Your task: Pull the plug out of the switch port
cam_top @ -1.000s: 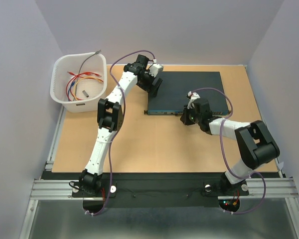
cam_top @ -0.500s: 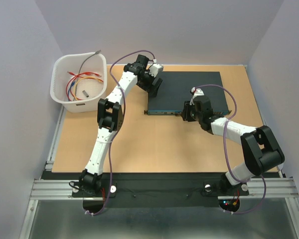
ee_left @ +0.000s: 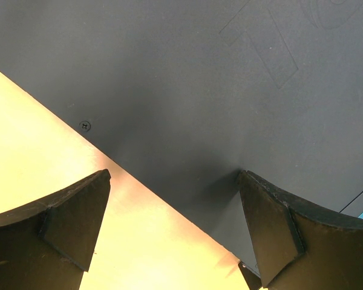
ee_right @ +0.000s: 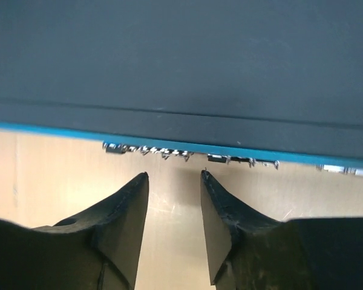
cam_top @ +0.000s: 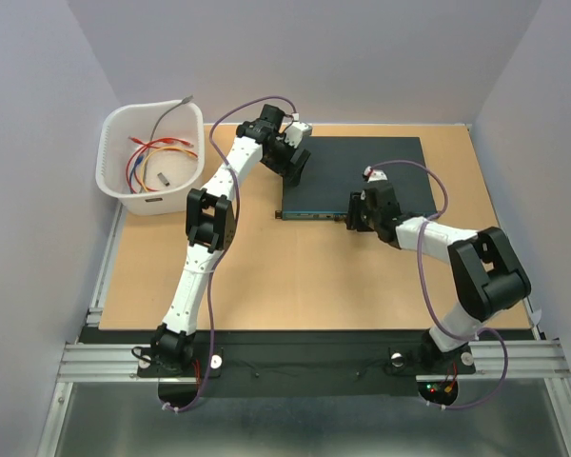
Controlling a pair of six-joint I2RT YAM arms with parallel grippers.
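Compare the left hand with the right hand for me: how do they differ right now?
The left hand is spread wide; the right hand shows only a narrow gap. The left hand sits over the switch top at its left edge, with one finger over the table. The right hand points at the teal port face from the front. Both are empty.

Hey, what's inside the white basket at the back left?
Inside the white basket: a tangle of red, orange and yellow cables, a small dark piece, and a grey cable leaning over the far rim. What lies beneath the tangle is covered.
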